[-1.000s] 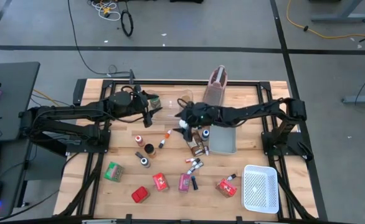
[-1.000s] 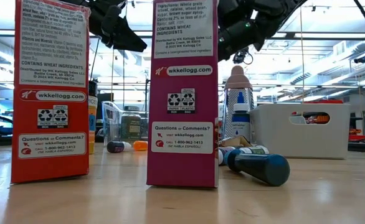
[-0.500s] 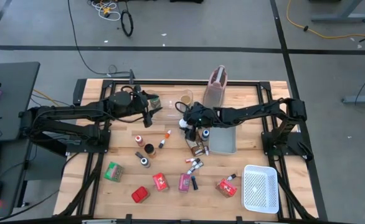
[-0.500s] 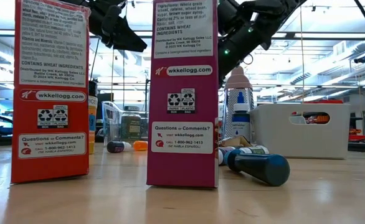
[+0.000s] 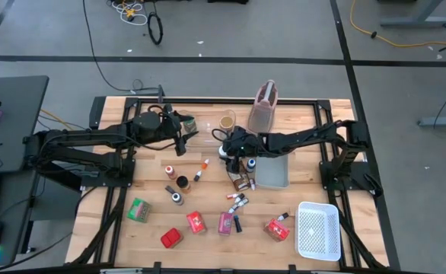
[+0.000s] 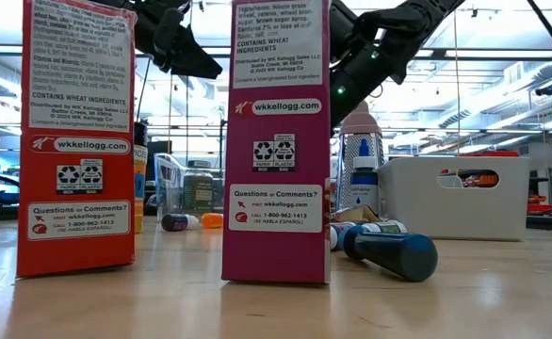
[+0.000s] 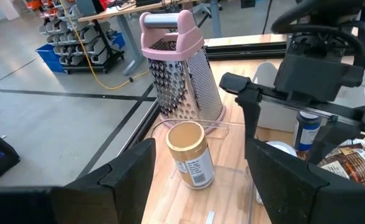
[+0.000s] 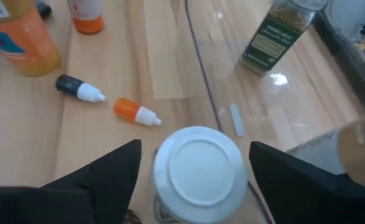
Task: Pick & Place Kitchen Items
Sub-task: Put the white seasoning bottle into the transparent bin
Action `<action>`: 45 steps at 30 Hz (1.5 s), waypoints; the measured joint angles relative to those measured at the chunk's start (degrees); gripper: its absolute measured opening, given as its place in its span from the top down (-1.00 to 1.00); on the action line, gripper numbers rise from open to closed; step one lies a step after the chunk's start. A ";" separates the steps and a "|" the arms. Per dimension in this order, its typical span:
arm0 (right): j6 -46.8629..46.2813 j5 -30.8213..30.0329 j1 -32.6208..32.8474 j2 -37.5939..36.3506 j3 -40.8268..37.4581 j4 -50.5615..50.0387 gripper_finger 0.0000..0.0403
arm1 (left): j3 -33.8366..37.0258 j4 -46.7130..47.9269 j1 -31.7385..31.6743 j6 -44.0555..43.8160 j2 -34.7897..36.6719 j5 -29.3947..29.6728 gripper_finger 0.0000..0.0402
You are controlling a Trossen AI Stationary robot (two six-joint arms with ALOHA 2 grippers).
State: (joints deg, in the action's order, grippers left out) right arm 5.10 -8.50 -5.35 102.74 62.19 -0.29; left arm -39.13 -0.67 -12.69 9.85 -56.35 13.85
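A small jar with a white lid (image 8: 198,163) stands on the table near the grey tray (image 5: 272,173). My right gripper (image 8: 195,190) hangs just above it, slanting down, open, with one finger on either side of the lid and a gap on both sides. My left gripper (image 7: 199,180) is open and held above the table at the far left (image 5: 185,141), holding nothing; ahead of it a gold-lidded jar (image 7: 192,152) stands in the clear plastic bin. A green-labelled spice jar (image 8: 276,34) stands there too.
A pink-handled grater (image 7: 182,68) stands at the far edge. Small bottles (image 8: 136,112) and jars lie scattered mid-table. Green (image 5: 138,209), red (image 5: 196,222) and pink (image 5: 225,222) packets stand near the front edge, and a white mesh basket (image 5: 318,230) at the front right.
My right gripper has sunk toward the white-lidded jar, shifted a little toward the table's right edge and tipped further downward. The jar and the other things have stayed where they were.
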 joint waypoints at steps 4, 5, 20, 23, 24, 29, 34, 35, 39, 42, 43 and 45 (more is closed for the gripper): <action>-0.05 1.93 -0.41 -0.02 0.00 0.03 -0.31 | 0.00 -0.01 0.00 0.02 -0.01 0.00 -0.30; 0.13 1.99 -0.43 -0.02 0.00 0.07 -0.26 | 0.00 0.02 0.00 0.02 0.01 0.00 -0.30; 3.20 2.06 -0.33 0.00 0.00 3.42 -0.12 | 0.00 0.01 0.01 0.02 0.00 0.00 -0.30; 3.14 3.94 -0.40 0.00 0.00 5.58 -0.11 | 0.00 0.01 0.00 0.04 0.01 0.00 -0.30; 3.27 5.17 -0.48 0.00 0.00 6.78 -0.11 | 0.00 0.01 0.00 0.04 0.01 0.00 -0.30; 3.57 4.65 -0.62 -0.13 0.00 11.06 -0.13 | 0.00 0.01 0.00 0.03 -0.01 0.00 -0.30; 3.36 1.26 -1.04 -1.99 0.00 14.46 -0.13 | 0.00 0.01 0.00 0.04 0.00 0.01 -0.30; 3.38 0.50 -1.07 -2.59 0.00 14.74 -0.13 | 0.00 0.02 0.02 0.04 0.01 0.01 -0.30; 3.50 -2.48 -1.36 -5.12 0.00 14.70 -0.13 | 0.00 0.03 0.01 0.04 0.01 0.01 -0.30; 3.46 -4.56 -1.81 -6.43 0.01 13.39 -0.13 | 0.00 0.03 0.00 0.04 0.01 0.02 -0.30; 3.46 -5.82 -1.98 -6.66 0.02 12.70 -0.13 | 0.00 0.05 0.01 0.04 0.00 0.01 -0.30; 3.29 -9.46 -2.22 -6.80 0.00 12.06 -0.13 | 0.00 0.05 0.00 0.04 -0.01 0.02 -0.30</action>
State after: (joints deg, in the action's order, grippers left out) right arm 8.39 -17.96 -7.56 95.94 62.20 11.77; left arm -39.13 -0.62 -12.69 9.89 -56.36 13.87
